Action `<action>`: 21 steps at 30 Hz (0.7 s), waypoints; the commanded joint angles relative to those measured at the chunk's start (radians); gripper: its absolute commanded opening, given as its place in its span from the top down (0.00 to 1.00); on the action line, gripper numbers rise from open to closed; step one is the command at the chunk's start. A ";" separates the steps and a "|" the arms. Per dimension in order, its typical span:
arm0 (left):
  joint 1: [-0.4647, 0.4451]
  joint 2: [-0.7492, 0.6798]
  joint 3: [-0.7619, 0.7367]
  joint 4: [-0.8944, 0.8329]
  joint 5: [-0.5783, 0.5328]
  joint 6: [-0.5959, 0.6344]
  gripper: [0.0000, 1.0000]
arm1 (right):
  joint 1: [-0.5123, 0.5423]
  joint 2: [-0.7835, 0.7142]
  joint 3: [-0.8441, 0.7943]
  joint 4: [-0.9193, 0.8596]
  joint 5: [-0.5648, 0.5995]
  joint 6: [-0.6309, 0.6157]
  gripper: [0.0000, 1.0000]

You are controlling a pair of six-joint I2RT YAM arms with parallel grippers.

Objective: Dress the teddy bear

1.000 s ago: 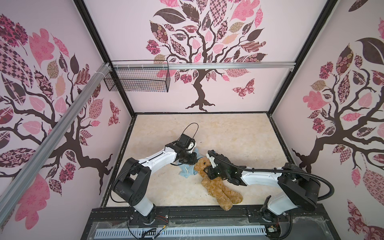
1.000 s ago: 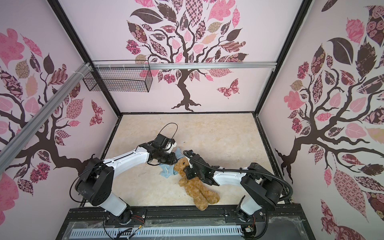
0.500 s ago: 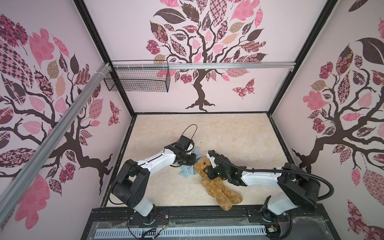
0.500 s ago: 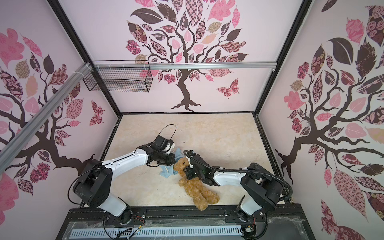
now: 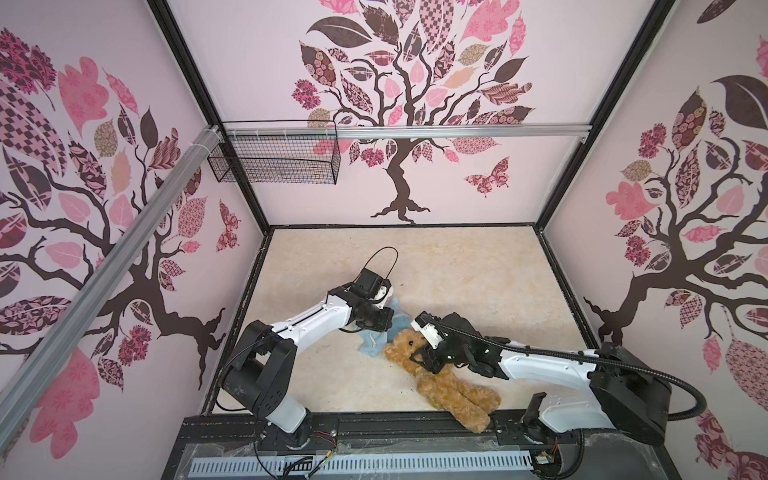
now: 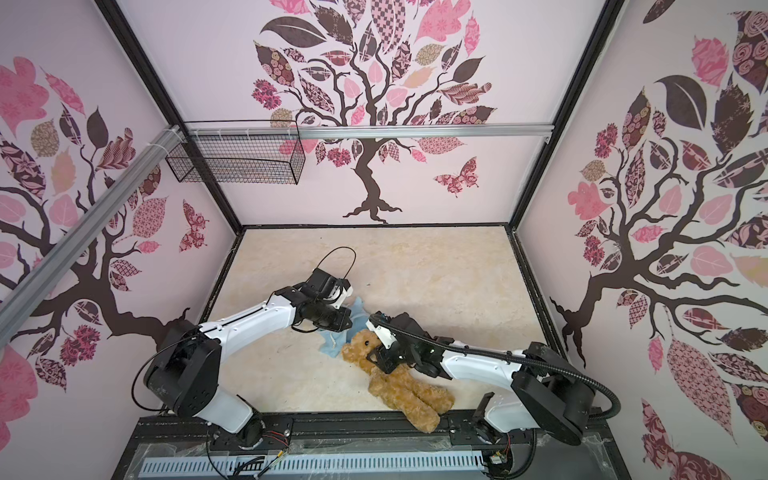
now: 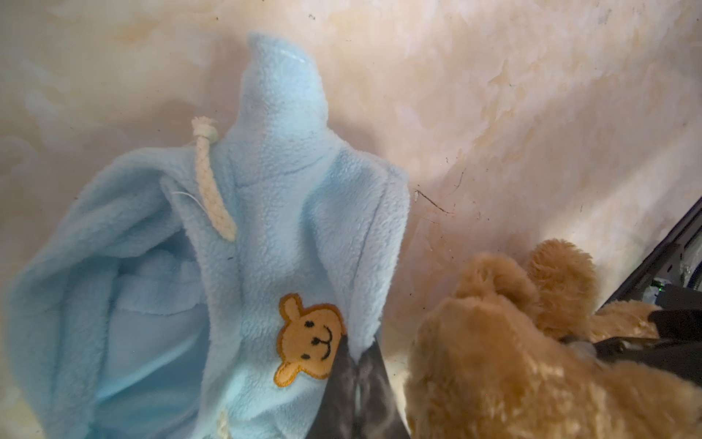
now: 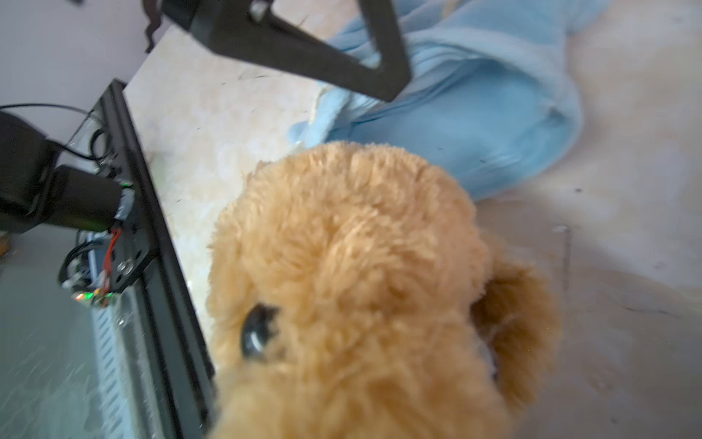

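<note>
Golden-brown shaggy plush teddy bear [image 5: 446,386] lies face-up, near-centre on the beige marbled bench [image 5: 457,270], legs at the near edge, head far-left, not yet dressed. Left tool [image 7: 357,370] is pinched together on the hem of the light blue fleece shirt [image 7: 273,228] just beside the head, likely to pull the opening over it. Right tool [image 5: 420,360] is at the bear's neck, probably steadying the head; clamped or not, cannot tell.

1. No words, numbers or brand names can be read anywhere.
2. The only mark is a wordless orange bear-face patch [image 7: 309,340] sewn on the light blue shirt [image 7: 285,213].
</note>
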 commanded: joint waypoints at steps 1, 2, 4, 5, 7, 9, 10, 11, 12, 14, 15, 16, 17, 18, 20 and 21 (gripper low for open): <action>-0.002 -0.042 0.056 -0.106 0.031 0.085 1.00 | 0.003 -0.047 0.016 -0.027 -0.182 -0.087 0.68; -0.002 -0.044 0.061 -0.126 0.034 0.099 1.00 | -0.003 -0.046 0.017 -0.026 -0.207 -0.104 0.68; -0.002 -0.049 0.068 -0.157 0.040 0.121 1.00 | -0.046 -0.034 0.006 0.016 -0.301 -0.114 0.68; -0.003 -0.054 0.068 -0.167 0.041 0.130 1.00 | -0.075 -0.024 -0.002 0.052 -0.361 -0.105 0.69; -0.002 -0.064 0.066 -0.190 0.041 0.151 1.00 | -0.130 0.008 -0.002 0.098 -0.469 -0.099 0.69; -0.002 -0.071 0.063 -0.204 0.041 0.166 1.00 | -0.141 0.036 0.012 0.124 -0.490 -0.119 0.69; -0.002 -0.074 0.063 -0.210 0.041 0.172 1.00 | -0.141 0.055 0.032 0.107 -0.493 -0.137 0.69; -0.003 -0.076 0.062 -0.214 0.041 0.178 1.00 | -0.143 0.079 0.045 0.102 -0.490 -0.147 0.69; -0.003 -0.077 0.062 -0.218 0.043 0.183 1.00 | -0.147 0.099 0.052 0.111 -0.488 -0.148 0.69; -0.002 -0.081 0.063 -0.223 0.045 0.192 1.00 | -0.161 0.153 0.074 0.127 -0.483 -0.143 0.69; -0.002 -0.083 0.062 -0.225 0.045 0.195 1.00 | -0.167 0.174 0.077 0.135 -0.473 -0.140 0.69; -0.002 -0.084 0.061 -0.225 0.045 0.199 1.00 | -0.170 0.193 0.081 0.143 -0.446 -0.140 0.69; -0.002 -0.085 0.060 -0.225 0.046 0.201 1.00 | -0.172 0.206 0.083 0.139 -0.415 -0.140 0.70; -0.003 -0.084 0.060 -0.226 0.047 0.200 1.00 | -0.172 0.212 0.080 0.148 -0.385 -0.135 0.70; -0.002 -0.087 0.056 -0.222 0.049 0.202 1.00 | -0.171 0.218 0.065 0.187 -0.315 -0.109 0.71; -0.002 -0.085 0.055 -0.222 0.048 0.205 1.00 | -0.172 0.218 0.056 0.212 -0.287 -0.096 0.71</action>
